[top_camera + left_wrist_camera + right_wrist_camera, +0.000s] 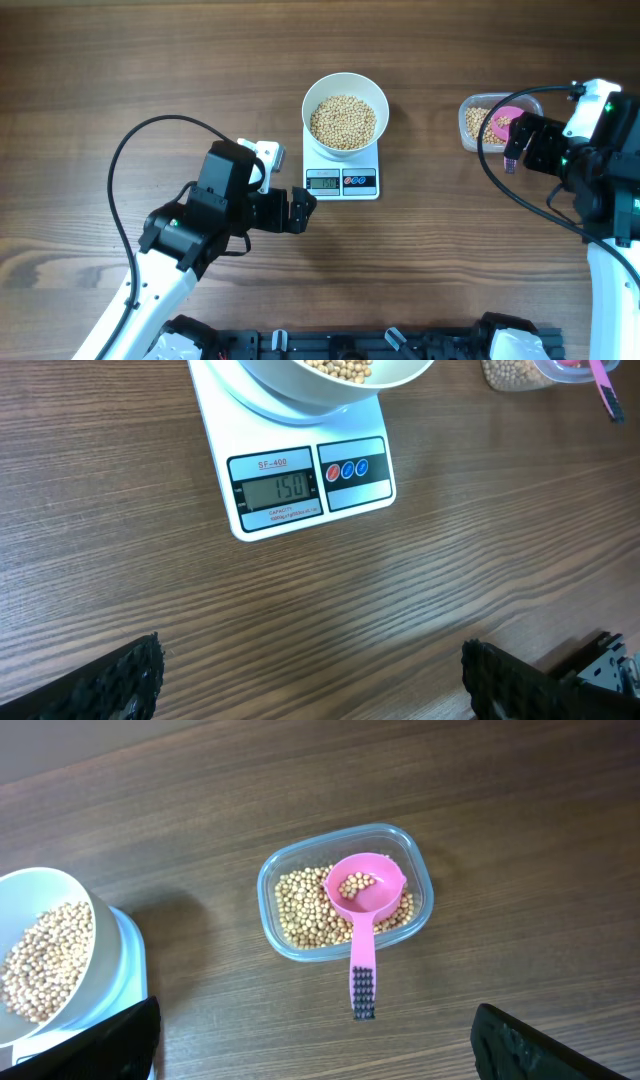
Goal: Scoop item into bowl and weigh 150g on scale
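Observation:
The white bowl (345,92) stands on the scale (341,170), holding a heap of tan beans (343,120). In the left wrist view the scale's display (277,488) reads 150. My left gripper (303,210) hovers over bare wood just in front and left of the scale, open and empty; its view shows its fingertips (120,680) far apart. My right gripper (512,143) is open too, above the table beside the clear tub (470,118). The pink scoop (362,895) rests in that tub (268,910) with a few beans in it, its handle sticking out toward my right gripper (315,1040).
Black cables loop across the wood beside both arms. A dark rail runs along the table's near edge (340,345). More beans lie in the tub (300,915) around the scoop.

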`<state>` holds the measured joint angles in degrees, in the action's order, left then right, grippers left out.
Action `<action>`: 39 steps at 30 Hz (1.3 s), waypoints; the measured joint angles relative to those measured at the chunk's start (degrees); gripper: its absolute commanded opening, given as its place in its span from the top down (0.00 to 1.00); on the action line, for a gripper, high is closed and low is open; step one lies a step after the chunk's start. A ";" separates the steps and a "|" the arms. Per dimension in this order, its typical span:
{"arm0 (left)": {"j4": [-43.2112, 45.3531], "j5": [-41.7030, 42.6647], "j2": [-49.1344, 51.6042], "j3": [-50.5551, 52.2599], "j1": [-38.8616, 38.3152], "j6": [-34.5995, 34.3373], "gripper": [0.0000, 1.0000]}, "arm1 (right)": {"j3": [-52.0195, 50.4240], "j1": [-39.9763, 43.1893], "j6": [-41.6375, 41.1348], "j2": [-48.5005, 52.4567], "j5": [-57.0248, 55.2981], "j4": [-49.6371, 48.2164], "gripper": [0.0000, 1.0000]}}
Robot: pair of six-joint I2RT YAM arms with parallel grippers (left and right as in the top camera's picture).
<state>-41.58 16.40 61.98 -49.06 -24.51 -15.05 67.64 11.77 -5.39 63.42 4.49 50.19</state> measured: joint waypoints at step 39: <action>0.00 0.00 0.00 0.00 0.00 0.00 0.00 | -51.34 -6.08 7.08 -62.16 0.26 -34.29 0.00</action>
<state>-41.58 16.40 61.98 -49.06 -24.51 -15.05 16.29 5.69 1.69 1.26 4.75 15.90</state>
